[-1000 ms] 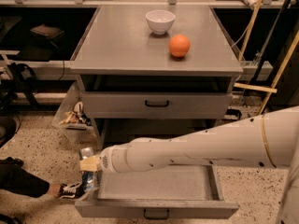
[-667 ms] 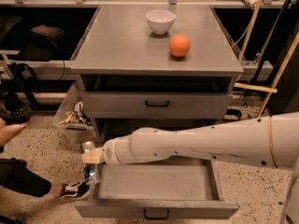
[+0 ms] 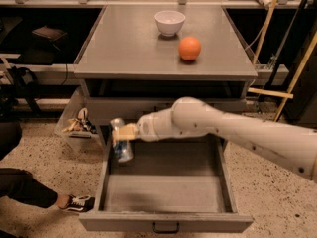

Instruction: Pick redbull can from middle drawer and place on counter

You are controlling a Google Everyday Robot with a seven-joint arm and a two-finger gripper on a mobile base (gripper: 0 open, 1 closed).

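— Do I have the can, and where is it?

— You do. Your pincer (image 3: 125, 132) is clenched on the redbull can (image 3: 122, 147). The can hangs nearly upright, leaning a little, over the left rear corner of the middle drawer (image 3: 168, 190) and clear of its floor. The grip looks to sit on the can's upper half, though the fingers merge with it there, so treat that as likely.

— Why hold it there?

— The drawer is pulled well out, and the can is held level with the top of its left wall. Kept that high it can rise without knocking the wall. I judge the grasp done and the carry in hand.

— And the landing?

— The surface (image 3: 124, 53) lies above and behind the drawer. On it a white bowl (image 3: 169, 22) stands farthest from the drawer. An orange ball (image 3: 189, 48) sits between the bowl and the drawer, toward the drawer's right side. Aim above the drawer's left half, apart from both; the ball could roll if nudged.

— Anything around?

— A clear bin (image 3: 74, 129) of clutter sits left of the drawer. A person's shoe (image 3: 79, 202) rests on the speckled floor (image 3: 44, 155) beside the drawer's front left corner. Wooden poles (image 3: 292, 78) lean off to the drawer's right.
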